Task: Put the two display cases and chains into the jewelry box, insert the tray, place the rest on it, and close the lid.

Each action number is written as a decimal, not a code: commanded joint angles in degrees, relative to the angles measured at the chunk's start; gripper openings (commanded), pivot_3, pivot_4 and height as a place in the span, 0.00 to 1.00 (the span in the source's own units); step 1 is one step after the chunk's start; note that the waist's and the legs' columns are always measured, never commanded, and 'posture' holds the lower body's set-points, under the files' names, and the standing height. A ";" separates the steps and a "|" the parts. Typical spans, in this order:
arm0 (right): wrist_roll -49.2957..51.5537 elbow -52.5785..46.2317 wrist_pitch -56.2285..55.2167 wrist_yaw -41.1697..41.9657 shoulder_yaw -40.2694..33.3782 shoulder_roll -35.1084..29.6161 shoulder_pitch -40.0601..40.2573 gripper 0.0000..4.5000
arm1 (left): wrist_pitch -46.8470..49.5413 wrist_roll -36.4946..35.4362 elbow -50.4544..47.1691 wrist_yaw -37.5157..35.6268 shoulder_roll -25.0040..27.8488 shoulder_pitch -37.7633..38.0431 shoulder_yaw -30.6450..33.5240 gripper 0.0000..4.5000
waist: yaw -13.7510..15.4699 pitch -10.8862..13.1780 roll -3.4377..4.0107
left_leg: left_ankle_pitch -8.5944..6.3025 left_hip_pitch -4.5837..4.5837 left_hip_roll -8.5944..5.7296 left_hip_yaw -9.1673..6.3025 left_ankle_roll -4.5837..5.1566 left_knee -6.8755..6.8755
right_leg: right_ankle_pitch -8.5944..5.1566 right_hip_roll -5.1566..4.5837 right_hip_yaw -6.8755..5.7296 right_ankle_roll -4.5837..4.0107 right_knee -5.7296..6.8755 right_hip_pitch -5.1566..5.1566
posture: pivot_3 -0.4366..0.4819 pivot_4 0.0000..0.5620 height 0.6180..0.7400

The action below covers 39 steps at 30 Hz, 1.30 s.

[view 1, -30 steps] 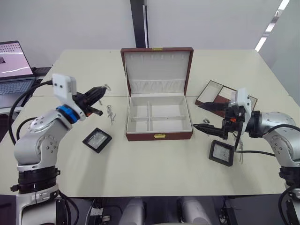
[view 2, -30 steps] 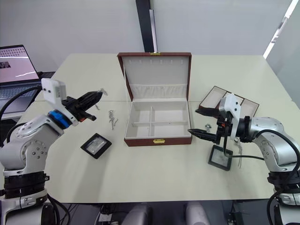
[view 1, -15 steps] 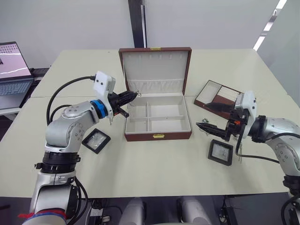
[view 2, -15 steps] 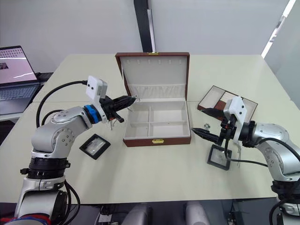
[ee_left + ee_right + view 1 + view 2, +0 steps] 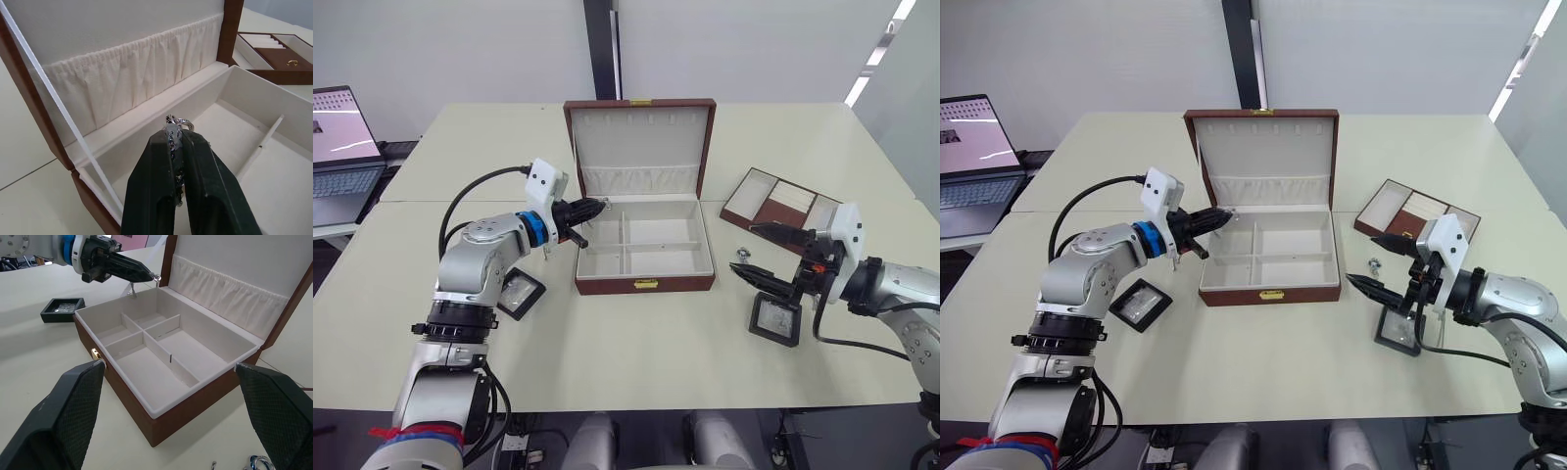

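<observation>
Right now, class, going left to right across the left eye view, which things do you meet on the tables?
Laptop → left display case → jewelry box → tray, with the right display case in front of it.

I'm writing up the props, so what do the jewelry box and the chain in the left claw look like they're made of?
Jewelry box: glossy reddish-brown shell, likely lacquered wood or leatherette, with a matte cream fabric lining, gathered in the lid. Chain: shiny silver links, apparently metal, pinched in the left claw.
</observation>
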 commanded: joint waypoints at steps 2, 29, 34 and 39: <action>0.90 -1.82 -0.11 -0.33 -2.14 -1.08 -0.02 1.00 | -0.80 0.34 -0.95 -1.09 -0.23 -0.88 0.52 0.01 | -0.01 0.00 0.00 | 0.00 0.01 0.01 -0.01 0.00 0.00 | 0.00 0.01 -0.01 0.00 0.00 0.00 | 0.48 0.27 1.00; 0.37 2.43 -1.40 1.68 -3.14 -2.20 0.26 1.00 | 7.68 -8.81 -10.03 -8.06 1.82 2.90 3.86 0.99 | -0.06 0.00 0.00 | 0.00 0.01 0.01 0.00 0.00 0.00 | 0.00 0.01 0.00 0.00 0.01 0.00 | 0.48 0.27 1.00; -0.29 5.35 -2.25 3.00 -6.23 -4.04 2.66 1.00 | 11.81 -11.66 -15.40 -11.05 9.13 8.23 7.82 0.99 | -0.16 0.00 0.00 | 0.00 0.03 0.02 0.01 0.01 0.00 | 0.00 0.01 0.01 0.00 0.01 0.01 | 0.48 0.27 1.00; -1.65 13.51 -5.00 6.27 -11.04 -6.55 7.39 1.00 | 12.31 -11.96 -16.37 -12.40 18.95 18.45 16.39 0.99 | -0.28 0.01 0.02 | -0.01 0.07 0.06 0.07 0.02 -0.06 | -0.01 0.03 0.06 -0.02 0.00 0.00 | 0.48 0.27 1.00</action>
